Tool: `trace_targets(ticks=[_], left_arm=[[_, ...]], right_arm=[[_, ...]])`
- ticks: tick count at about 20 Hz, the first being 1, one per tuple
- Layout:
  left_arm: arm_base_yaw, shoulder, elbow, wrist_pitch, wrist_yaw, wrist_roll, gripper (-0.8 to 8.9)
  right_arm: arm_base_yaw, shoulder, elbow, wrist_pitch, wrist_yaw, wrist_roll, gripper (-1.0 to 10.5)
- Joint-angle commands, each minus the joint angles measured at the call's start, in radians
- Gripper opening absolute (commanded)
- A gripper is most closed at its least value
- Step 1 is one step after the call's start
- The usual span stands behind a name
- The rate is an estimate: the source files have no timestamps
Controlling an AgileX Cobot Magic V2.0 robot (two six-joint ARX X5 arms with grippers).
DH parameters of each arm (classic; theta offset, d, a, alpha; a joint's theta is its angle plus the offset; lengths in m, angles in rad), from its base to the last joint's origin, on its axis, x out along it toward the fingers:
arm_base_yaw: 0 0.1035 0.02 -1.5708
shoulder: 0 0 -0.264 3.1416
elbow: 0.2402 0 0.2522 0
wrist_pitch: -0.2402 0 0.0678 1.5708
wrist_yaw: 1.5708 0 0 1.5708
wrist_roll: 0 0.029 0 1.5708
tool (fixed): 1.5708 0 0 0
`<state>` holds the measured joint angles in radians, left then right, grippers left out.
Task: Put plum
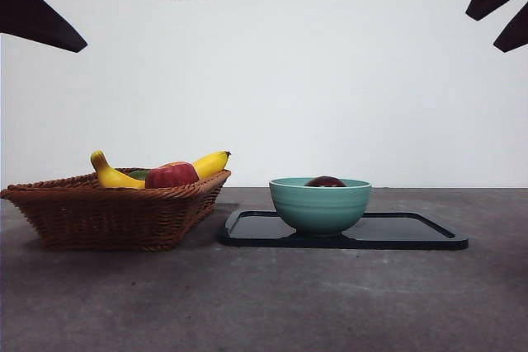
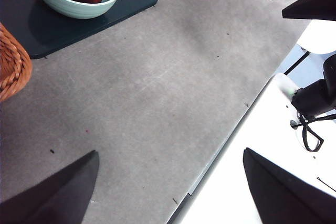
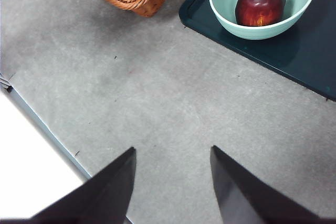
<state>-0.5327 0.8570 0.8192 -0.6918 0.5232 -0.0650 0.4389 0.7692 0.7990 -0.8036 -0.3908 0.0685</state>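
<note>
- The worktop [image 1: 264, 302] is grey and carries everything; taking the bowl as the landmark, the open stretch in front of it holds nothing.
- The wicker basket [image 1: 115, 212] sits well to one side of the bowl, apart from the tray's edge, holding a banana [image 1: 111, 175], a red apple [image 1: 172, 175] and something green that is mostly hidden.
- The black tray [image 1: 412, 232] lies directly under the bowl.
- The teal bowl [image 1: 320, 204] stands upright on the tray.
- The plum [image 3: 260, 1] lies inside the bowl, dark maroon and glossy, free of any jaws.
- The left gripper [image 2: 168, 187] hangs high above the worktop, well away from the bowl, jaws wide apart and empty.
- The right gripper [image 3: 173, 182] also hangs high, well away from the bowl, jaws apart and empty.
- Judgement: the placing is not done; the grasp is still to come.
</note>
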Motion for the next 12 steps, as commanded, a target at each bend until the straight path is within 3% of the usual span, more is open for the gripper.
trace_targets(ticks=[1, 6, 12], left_arm=[[-0.005, 0.005, 0.008, 0.011, 0.004, 0.011, 4.36], [-0.006, 0.006, 0.009, 0.063, 0.0, -0.01, 4.34], [-0.039, 0.18, 0.165, 0.163, -0.126, -0.023, 4.36]], right_arm=[[0.007, 0.006, 0.007, 0.008, -0.003, 0.011, 2.3], [0.007, 0.006, 0.007, 0.008, -0.002, 0.011, 2.3], [0.007, 0.006, 0.007, 0.01, -0.003, 0.011, 2.3]])
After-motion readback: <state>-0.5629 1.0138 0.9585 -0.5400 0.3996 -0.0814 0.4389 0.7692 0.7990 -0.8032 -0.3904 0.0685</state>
